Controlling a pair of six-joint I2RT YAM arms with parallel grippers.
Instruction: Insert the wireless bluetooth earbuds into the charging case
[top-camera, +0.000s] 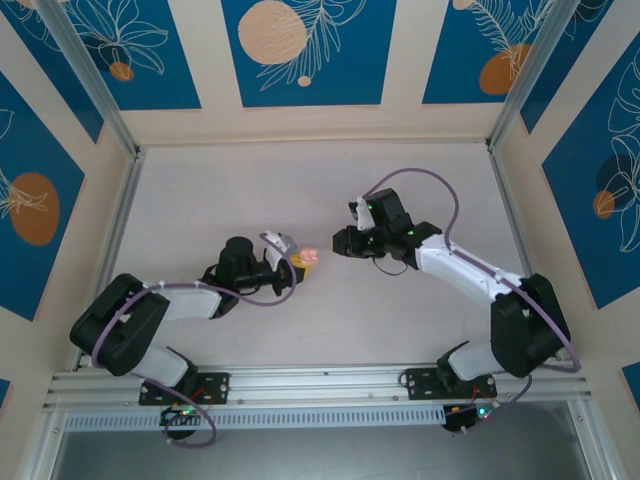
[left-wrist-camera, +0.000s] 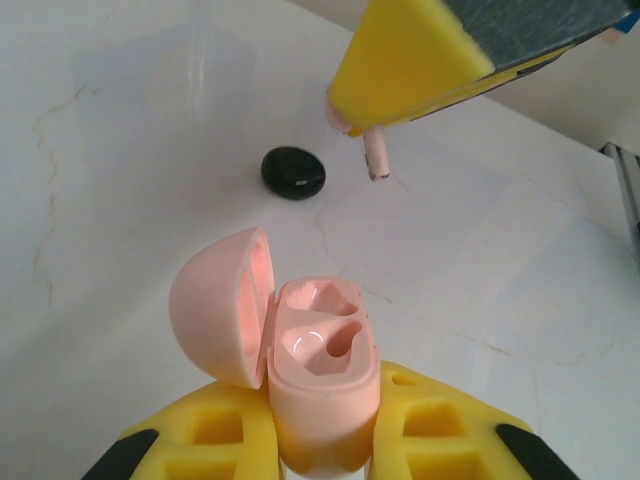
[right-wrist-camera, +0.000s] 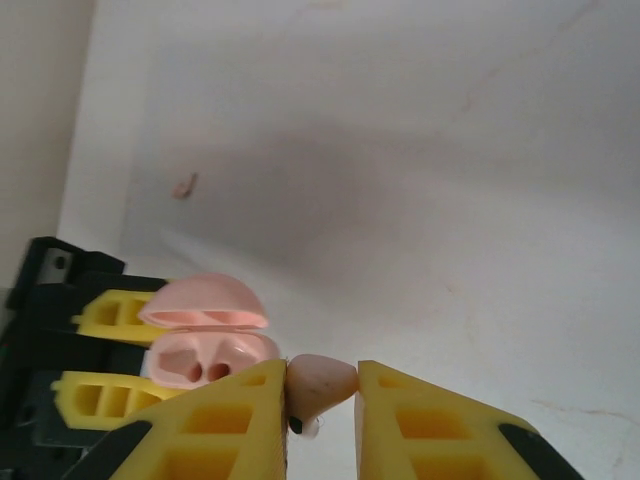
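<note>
Earbud (right-wrist-camera: 318, 388), pink, clamped at its bulb between the yellow pads of the right gripper (top-camera: 343, 242), whose jaws are closed on it. In the left wrist view its stem (left-wrist-camera: 377, 156) sticks out below the pad and points down toward the table (left-wrist-camera: 120, 150). The charging case (left-wrist-camera: 322, 372), also pink, is gripped low on its body by the left gripper (top-camera: 297, 268), jaws closed on it. Its lid (left-wrist-camera: 222, 305) is swung open to one side, and both sockets (left-wrist-camera: 318, 335) face up and look empty. The earbud hangs near the case mouth but apart from it, offset toward the right arm's side. Seating it seems to call for bringing the stem over a socket and lowering it along the stem's axis. A black puck (left-wrist-camera: 293, 172) lies on the table beyond. A small pink piece (right-wrist-camera: 183, 186) lies farther off; it is too small to identify.
</note>
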